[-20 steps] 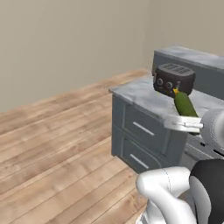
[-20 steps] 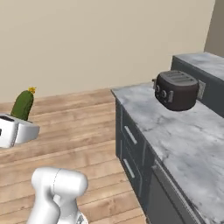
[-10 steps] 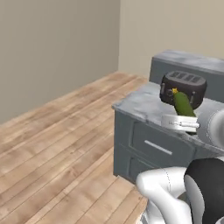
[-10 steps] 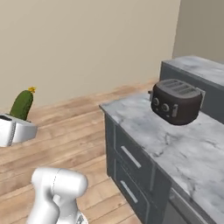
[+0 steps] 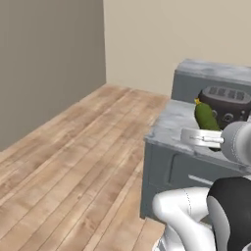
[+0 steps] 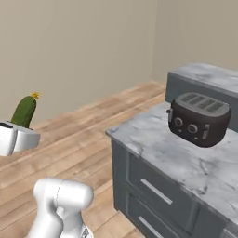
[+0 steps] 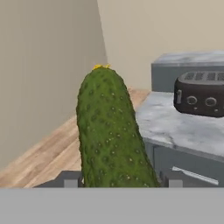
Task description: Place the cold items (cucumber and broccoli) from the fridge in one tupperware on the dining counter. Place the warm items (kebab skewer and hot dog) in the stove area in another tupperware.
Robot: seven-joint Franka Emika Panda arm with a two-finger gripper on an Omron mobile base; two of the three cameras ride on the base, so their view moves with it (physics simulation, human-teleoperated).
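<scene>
A bumpy dark green cucumber (image 7: 111, 135) with a yellow tip stands upright between my two dark fingertips (image 7: 70, 179). My gripper (image 7: 121, 180) is shut on its lower end. From the left base view, the cucumber (image 5: 206, 116) rises above the white hand and gripper (image 5: 201, 138), in front of the counter. In the right base view the cucumber (image 6: 24, 111) and gripper (image 6: 16, 137) hang at the far left, over the wooden floor.
A black toaster (image 5: 226, 100) (image 6: 199, 117) (image 7: 201, 94) sits on a grey marble counter (image 6: 186, 162) with drawers below. A second grey counter block (image 6: 209, 79) stands behind it. Wooden floor (image 5: 73, 157) stretches left to beige walls.
Both base views have swung, so the counter and toaster sit differently in the picture: the camera moved. The cucumber stays gripped the same way.
</scene>
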